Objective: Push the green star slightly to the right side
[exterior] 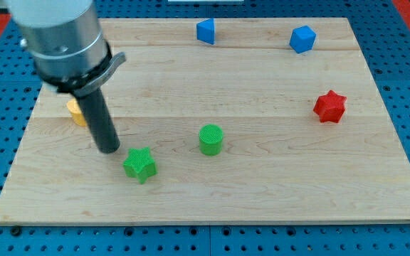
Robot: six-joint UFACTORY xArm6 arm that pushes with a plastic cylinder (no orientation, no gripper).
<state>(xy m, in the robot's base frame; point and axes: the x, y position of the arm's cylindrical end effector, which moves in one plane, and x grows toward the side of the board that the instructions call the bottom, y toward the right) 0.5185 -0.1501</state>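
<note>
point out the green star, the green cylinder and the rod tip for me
green star [139,165], camera view, middle of its top face
green cylinder [211,134], camera view, its round top
my tip [109,149], camera view, the rod's very end, just up-left of the star

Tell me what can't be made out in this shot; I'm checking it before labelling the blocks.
- Yellow block, camera view: mostly hidden behind the rod, so its shape is unclear.
- Arm, camera view: cut off by the top edge above the grey housing.
- My tip: near the green star, at its upper left; contact cannot be told.
</note>
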